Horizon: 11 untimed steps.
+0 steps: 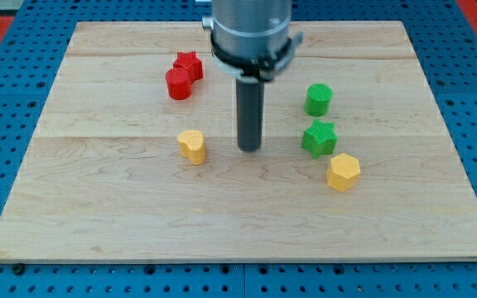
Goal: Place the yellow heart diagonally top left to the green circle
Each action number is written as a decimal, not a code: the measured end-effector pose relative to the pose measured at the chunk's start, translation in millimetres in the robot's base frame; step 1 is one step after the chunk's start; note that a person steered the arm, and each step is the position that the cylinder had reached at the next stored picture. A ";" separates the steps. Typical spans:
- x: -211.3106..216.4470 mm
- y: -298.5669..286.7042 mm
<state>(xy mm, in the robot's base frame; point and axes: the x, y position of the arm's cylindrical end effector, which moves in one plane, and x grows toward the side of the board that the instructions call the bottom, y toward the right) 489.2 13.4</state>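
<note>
The yellow heart lies left of the board's centre. The green circle stands at the view's right, higher up. My tip rests on the board between them, a little to the right of the yellow heart and not touching it. The tip is lower and well left of the green circle.
A green star sits just below the green circle, with a yellow hexagon below and right of it. A red star and a red circle touch each other at the upper left. The wooden board lies on a blue pegboard.
</note>
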 end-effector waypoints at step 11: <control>-171.4 59.1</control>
